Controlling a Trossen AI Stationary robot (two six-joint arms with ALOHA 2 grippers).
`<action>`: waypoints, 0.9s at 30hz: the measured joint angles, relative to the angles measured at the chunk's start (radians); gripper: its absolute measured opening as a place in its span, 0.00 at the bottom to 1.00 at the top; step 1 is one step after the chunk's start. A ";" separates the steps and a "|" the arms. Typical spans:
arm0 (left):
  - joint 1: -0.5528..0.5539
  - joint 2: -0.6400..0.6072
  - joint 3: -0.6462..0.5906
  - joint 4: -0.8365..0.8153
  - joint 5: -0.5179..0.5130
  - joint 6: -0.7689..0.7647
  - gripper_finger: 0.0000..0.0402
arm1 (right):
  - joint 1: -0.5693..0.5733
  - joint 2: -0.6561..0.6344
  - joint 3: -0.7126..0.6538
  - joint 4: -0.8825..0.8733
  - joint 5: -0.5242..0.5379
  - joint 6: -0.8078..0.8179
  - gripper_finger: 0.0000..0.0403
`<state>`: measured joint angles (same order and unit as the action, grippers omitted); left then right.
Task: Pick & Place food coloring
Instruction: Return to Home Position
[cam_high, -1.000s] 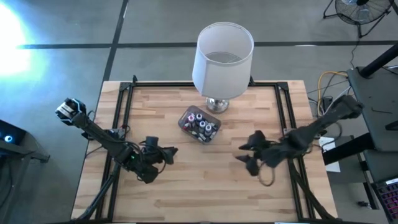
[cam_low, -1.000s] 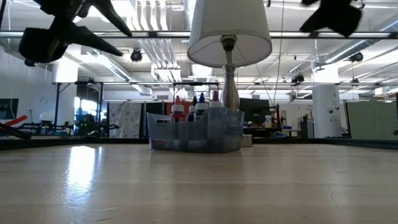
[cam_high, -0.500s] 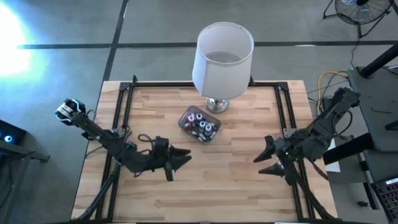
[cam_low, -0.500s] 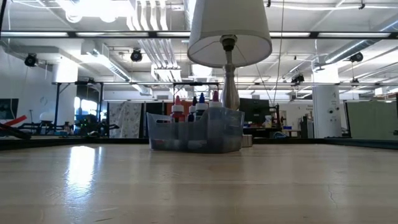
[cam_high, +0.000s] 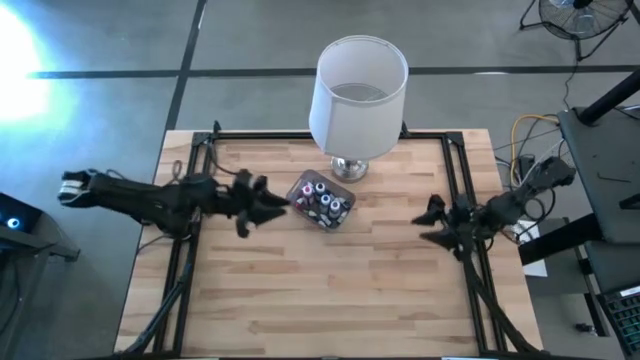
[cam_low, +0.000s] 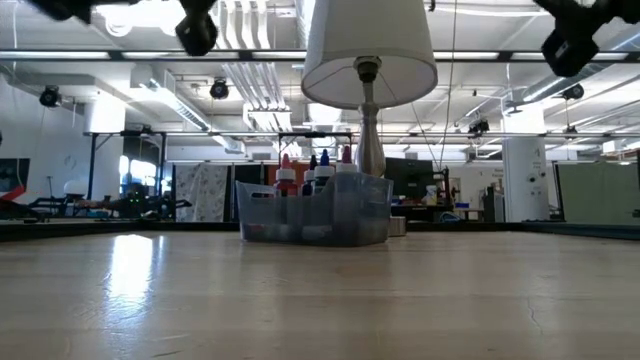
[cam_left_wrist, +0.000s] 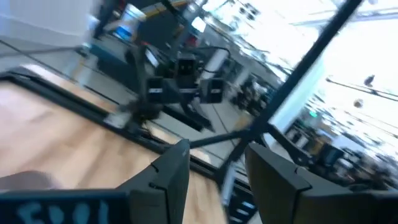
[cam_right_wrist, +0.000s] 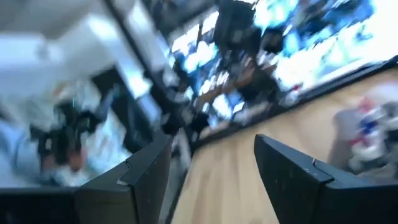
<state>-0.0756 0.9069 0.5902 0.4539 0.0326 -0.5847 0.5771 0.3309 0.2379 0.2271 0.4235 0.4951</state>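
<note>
- The food coloring is standing caps-up inside a translucent tub at the middle of the wooden surface, just in front of the lamp.
- The left pincer is hanging just beside the tub's left end, released and carrying nothing. The left arm is stretching in across the surface's left edge.
- The right pincer is hovering well apart from the tub near the surface's right edge, likewise released and empty.
- The tub is lying between the two pincers, its long axis running on a slant across the surface, with the left pincer much the nearer. No bottle is lying loose on the surface, so the sorting looks finished. Any move home would need to carry the left pincer away from the tub without clipping it.
- The low view is showing what the overhead one cannot: bottle tips are rising above the tub's rim, and only dark arm parts are showing along the top edge, well above the surface.
- The left wrist view is looking past spread fingers over the surface's edge into the room, with only a blurred corner of the tub in sight.
- The right wrist view is catching the bottles as a blur beyond its own parted fingers.
</note>
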 joint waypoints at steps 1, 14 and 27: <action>0.019 -0.044 -0.032 -0.008 0.000 0.005 0.33 | -0.009 -0.038 -0.016 0.005 0.027 0.004 0.56; 0.065 -0.555 -0.336 -0.129 -0.016 -0.002 0.33 | -0.021 -0.330 -0.177 0.016 0.095 -0.126 0.56; 0.065 -0.892 -0.469 -0.326 -0.046 0.035 0.33 | -0.021 -0.320 -0.207 -0.058 0.101 -0.165 0.56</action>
<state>-0.0105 0.0152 0.1216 0.1276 -0.0130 -0.5500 0.5560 0.0113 0.0311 0.1695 0.5243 0.3304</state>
